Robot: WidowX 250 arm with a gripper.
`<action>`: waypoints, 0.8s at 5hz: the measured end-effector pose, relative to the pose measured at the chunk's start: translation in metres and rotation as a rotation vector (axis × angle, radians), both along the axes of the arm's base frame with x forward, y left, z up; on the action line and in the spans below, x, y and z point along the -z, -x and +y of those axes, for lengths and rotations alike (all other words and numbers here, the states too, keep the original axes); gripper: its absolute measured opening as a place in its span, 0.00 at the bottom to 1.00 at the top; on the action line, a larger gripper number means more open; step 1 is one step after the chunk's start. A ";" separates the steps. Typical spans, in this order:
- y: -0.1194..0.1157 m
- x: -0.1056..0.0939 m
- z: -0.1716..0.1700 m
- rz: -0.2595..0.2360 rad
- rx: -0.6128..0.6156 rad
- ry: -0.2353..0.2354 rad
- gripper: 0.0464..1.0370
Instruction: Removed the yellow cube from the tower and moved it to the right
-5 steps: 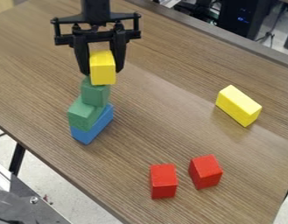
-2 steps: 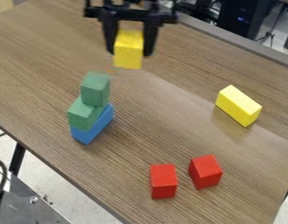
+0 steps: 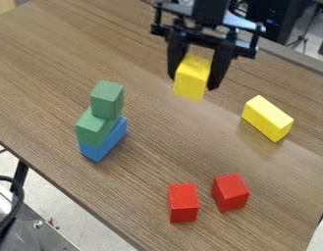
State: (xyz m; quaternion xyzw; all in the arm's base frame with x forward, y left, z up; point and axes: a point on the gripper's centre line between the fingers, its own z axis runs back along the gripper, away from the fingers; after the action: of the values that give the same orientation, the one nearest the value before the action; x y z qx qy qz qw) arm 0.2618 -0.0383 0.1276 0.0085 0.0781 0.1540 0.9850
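Your black arm [image 3: 211,11] enters at the top edge, its end effector [image 3: 192,83] hanging down slightly tilted, both fingers [image 3: 221,66] apart

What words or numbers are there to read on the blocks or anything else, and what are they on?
There are none I can read.
The yellow cube in the claw, the yellow block, the green blocks, the blue block and the red blocks look plain.
The black box behind has blue spots, too small to tell if they spell anything.
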 end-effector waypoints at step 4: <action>-0.019 0.062 -0.003 -0.018 0.139 0.058 0.53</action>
State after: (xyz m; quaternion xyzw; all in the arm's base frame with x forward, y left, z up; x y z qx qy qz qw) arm 0.2808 -0.0411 0.0655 -0.0159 0.0730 0.0831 0.9937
